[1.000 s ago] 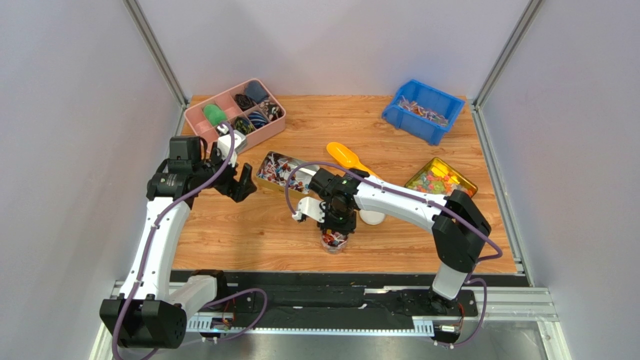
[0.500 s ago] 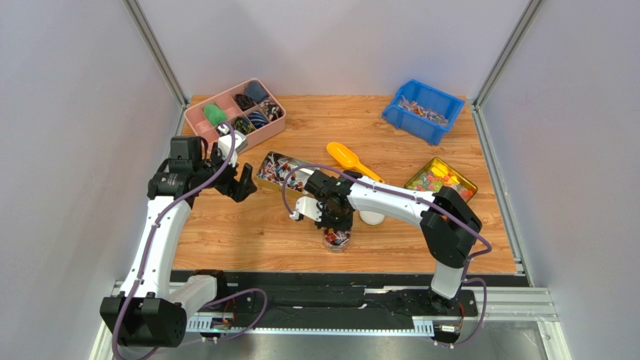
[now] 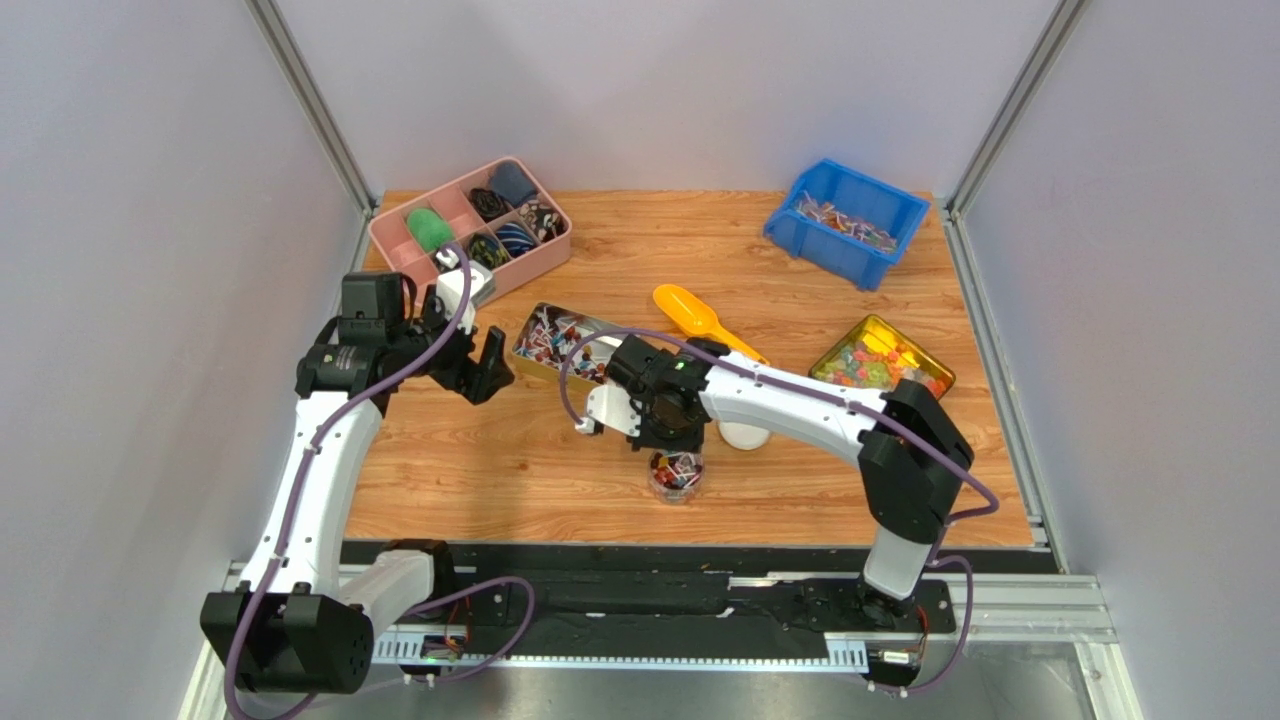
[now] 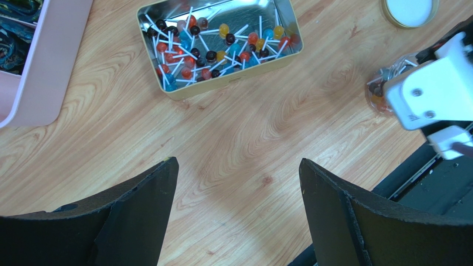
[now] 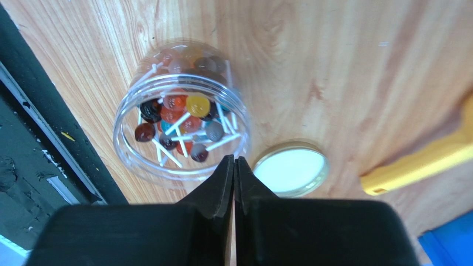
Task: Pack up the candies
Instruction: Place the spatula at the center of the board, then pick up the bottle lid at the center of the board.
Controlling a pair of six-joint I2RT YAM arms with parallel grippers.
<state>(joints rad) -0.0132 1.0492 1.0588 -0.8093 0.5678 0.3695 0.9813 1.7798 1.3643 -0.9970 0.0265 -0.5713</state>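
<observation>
My right fingers (image 5: pixel 234 172) were pressed shut and empty just above the open jar (image 5: pixel 118 138) near the desk's (image 3: pixel 451 465) near edge. The jar was already partly filled with candies (image 5: pixel 183 119). More lay in the tin (image 4: pixel 222 88) mid-desk. The lid (image 5: pixel 290 169) sat unfitted beside the jar, and my left fingers (image 3: pixel 484 363) hung open.

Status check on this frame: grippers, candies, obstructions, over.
Left gripper: jaws open, empty. Right gripper: jaws shut, empty, above jar rim. Candies in jar, more in tin; lid off. Nothing across jar mouth.

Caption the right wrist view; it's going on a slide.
Shut right gripper near an open clear jar of lollipops, lid lying beside it on the wooden table.
</observation>
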